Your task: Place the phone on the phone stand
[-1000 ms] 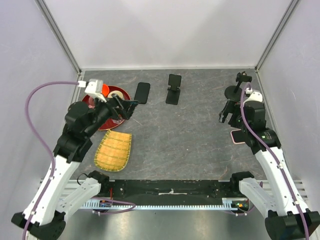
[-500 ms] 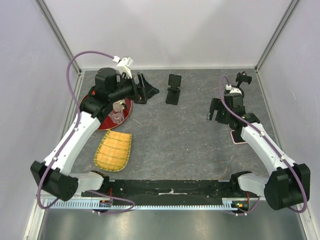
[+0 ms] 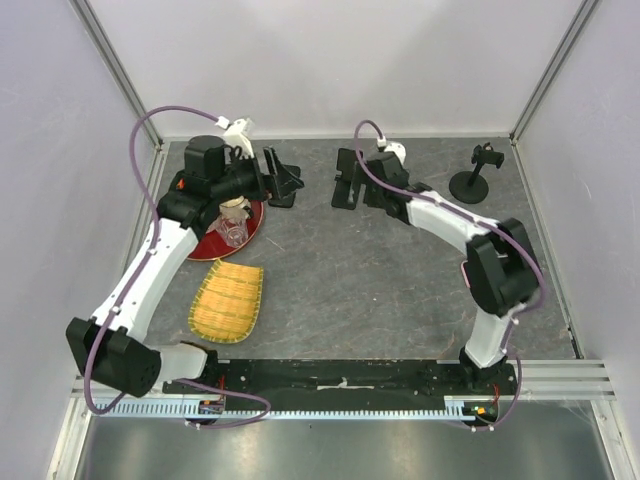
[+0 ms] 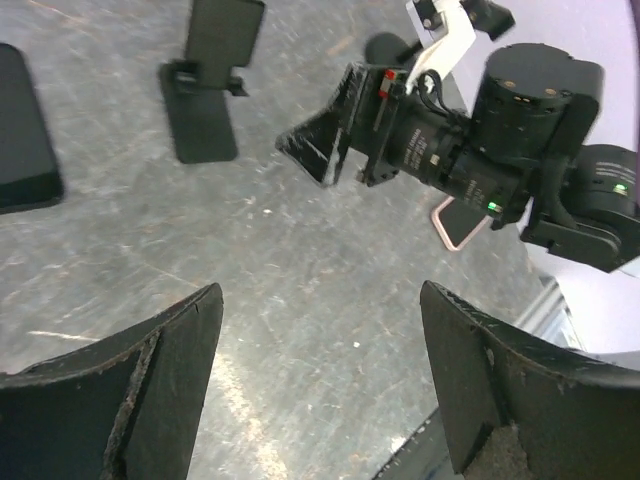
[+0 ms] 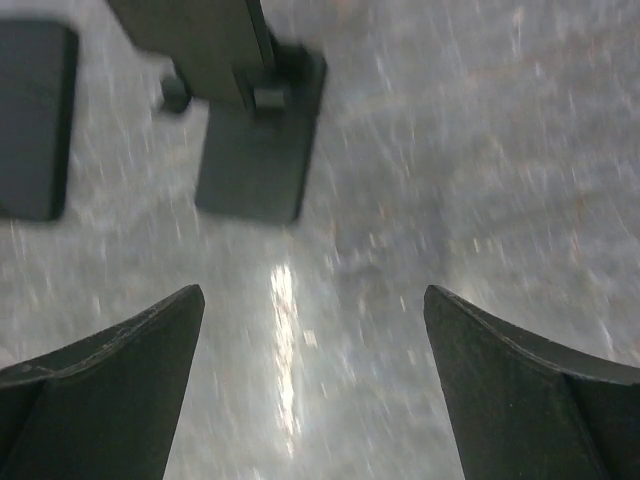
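Top external view: a scuffed grey table (image 3: 380,270) stands inside pale walls (image 3: 330,70), with metal posts in the far corners. The black phone (image 4: 22,130) lies flat on the table at the far side, left of centre. It is just left of the black phone stand (image 4: 200,120) and not touching it.

The left arm (image 3: 150,270) stretches from its near-left base to the far left, passing over a red plate (image 3: 252,222) that holds a clear cup (image 3: 232,232). The left gripper (image 4: 320,300) hangs above the phone, jaws spread wide and empty.

The right arm (image 3: 450,215) bends across from the near right to the far centre. The right gripper (image 5: 312,295) sits low, just right of the stand, jaws wide with nothing between them.

A woven yellow mat (image 3: 228,300) lies at the near left, and a second stand (image 3: 478,180) is at the far right.
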Controlling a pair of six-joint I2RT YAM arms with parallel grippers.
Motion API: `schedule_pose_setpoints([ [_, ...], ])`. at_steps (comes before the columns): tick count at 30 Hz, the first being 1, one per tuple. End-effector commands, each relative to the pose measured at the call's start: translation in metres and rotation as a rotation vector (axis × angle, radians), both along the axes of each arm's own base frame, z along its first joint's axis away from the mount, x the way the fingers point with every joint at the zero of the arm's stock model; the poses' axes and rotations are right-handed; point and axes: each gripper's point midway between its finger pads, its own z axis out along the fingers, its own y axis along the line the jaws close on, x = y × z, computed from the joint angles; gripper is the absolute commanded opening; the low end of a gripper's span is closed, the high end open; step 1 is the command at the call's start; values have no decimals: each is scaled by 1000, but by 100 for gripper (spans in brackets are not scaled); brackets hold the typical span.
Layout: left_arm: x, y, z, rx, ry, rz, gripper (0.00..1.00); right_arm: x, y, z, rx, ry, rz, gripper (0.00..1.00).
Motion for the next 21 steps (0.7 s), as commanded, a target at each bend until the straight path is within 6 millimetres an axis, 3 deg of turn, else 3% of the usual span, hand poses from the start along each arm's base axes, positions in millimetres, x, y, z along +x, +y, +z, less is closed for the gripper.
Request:
schedule_pose_setpoints([
  [1, 0, 31, 42, 34, -207, 107, 86, 65, 25, 32, 47, -198, -149, 98],
  [5, 4, 46, 40, 46, -224, 176, 86, 107, 43, 28, 26, -249, -207, 98],
  [10, 8, 46, 36, 1, -181, 145, 85, 135, 43, 33, -43, -321, -320, 98],
  [16, 12, 53, 35, -90, -146, 133, 82, 148, 52, 28, -76, -333, -340, 98],
  [21, 14, 56, 34, -102, -139, 135, 81, 148, 54, 30, -145, -355, -355, 96],
])
